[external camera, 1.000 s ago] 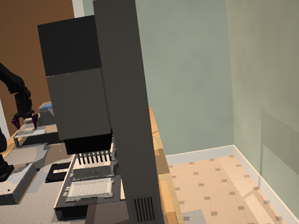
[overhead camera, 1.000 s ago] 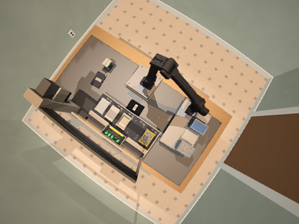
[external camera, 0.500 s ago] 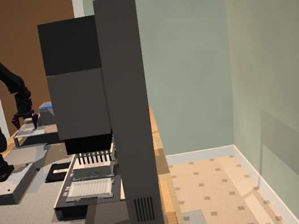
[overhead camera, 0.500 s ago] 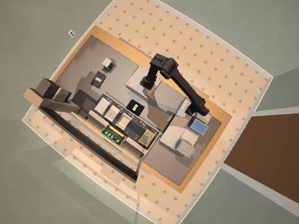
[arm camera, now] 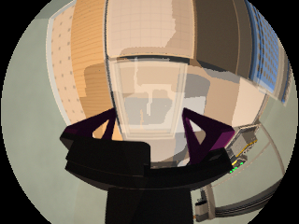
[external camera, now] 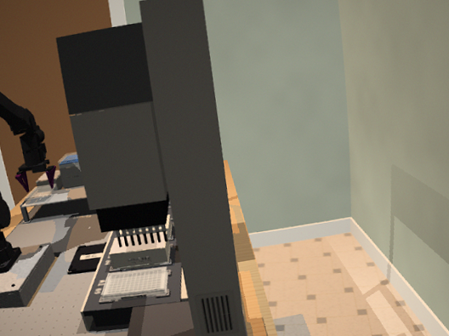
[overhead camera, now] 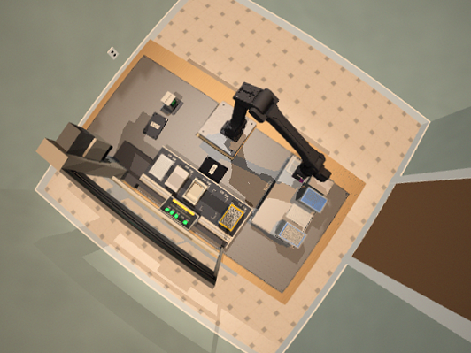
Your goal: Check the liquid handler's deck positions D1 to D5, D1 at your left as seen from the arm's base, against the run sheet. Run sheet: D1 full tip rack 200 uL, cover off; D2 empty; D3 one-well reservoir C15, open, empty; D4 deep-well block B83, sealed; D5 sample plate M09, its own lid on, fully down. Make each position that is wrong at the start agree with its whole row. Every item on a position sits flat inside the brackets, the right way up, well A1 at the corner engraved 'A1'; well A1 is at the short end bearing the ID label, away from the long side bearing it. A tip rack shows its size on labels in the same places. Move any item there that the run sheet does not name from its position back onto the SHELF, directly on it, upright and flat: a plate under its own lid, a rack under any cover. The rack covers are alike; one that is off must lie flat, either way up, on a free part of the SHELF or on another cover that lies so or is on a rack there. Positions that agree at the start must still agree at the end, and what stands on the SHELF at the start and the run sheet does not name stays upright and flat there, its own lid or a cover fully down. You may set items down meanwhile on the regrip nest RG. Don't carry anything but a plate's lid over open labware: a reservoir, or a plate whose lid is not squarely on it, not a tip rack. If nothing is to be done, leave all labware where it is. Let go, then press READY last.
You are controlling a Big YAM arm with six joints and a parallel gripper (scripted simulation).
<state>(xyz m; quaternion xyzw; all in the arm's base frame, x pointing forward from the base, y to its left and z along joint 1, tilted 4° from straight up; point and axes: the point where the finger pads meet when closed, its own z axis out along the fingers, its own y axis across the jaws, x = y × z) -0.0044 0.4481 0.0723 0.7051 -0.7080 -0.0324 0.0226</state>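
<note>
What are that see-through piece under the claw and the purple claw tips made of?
The cover looks like clear glossy plastic: the shelf shows through it, though glass is possible. The end effector fingers look like matte purple plastic or rubber; which one is unclear.

The open tool (external camera: 36, 178) hangs above a clear cover (arm camera: 149, 101), blue rack (overhead camera: 312, 198) beside.

Bench (overhead camera: 259, 261) carries deck (overhead camera: 216, 198), shelf (overhead camera: 266, 218), arm base (overhead camera: 217, 120).
</note>
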